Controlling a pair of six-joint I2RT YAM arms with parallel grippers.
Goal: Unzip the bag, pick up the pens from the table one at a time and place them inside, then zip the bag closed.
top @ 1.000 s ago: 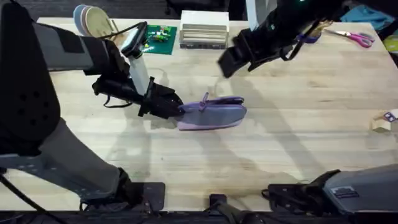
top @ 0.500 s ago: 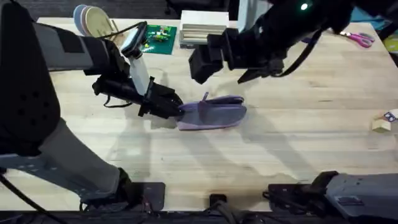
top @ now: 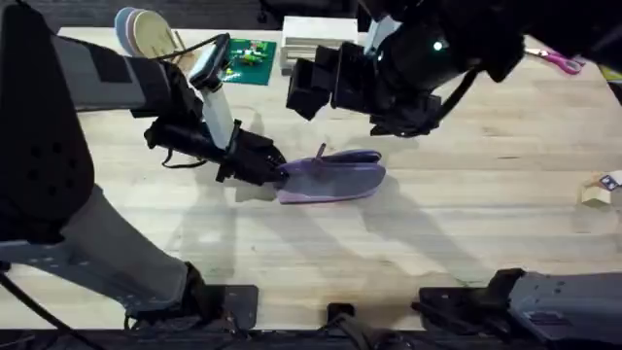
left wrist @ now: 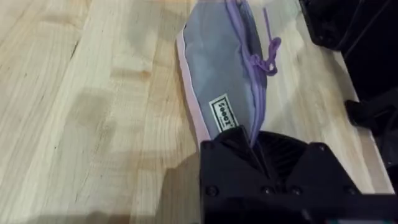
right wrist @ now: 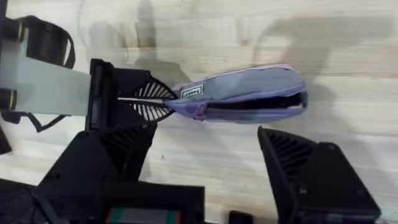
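The lavender and grey bag (top: 335,178) is held up by its left end over the table (top: 466,224), near its middle. My left gripper (top: 277,172) is shut on the bag's left end, which the left wrist view shows pinched between the fingers (left wrist: 249,140), with the bag (left wrist: 217,68) stretching away from them. A purple pull cord (left wrist: 268,50) lies by the zipper. My right gripper (top: 326,86) hangs open high above the table, just behind the bag. In its own view the right gripper (right wrist: 205,143) has nothing between its fingers, and the bag (right wrist: 242,93) shows a dark slit along the zipper. The pens are out of view.
Along the table's back edge stand stacked plates (top: 144,34), a green board (top: 248,58) and a white box (top: 319,49). Pink-handled scissors (top: 561,61) lie at the back right. A small wooden block (top: 595,193) sits near the right edge.
The right arm has swung left along the back of the table and now hangs over the bag. The left gripper and the bag have not moved.
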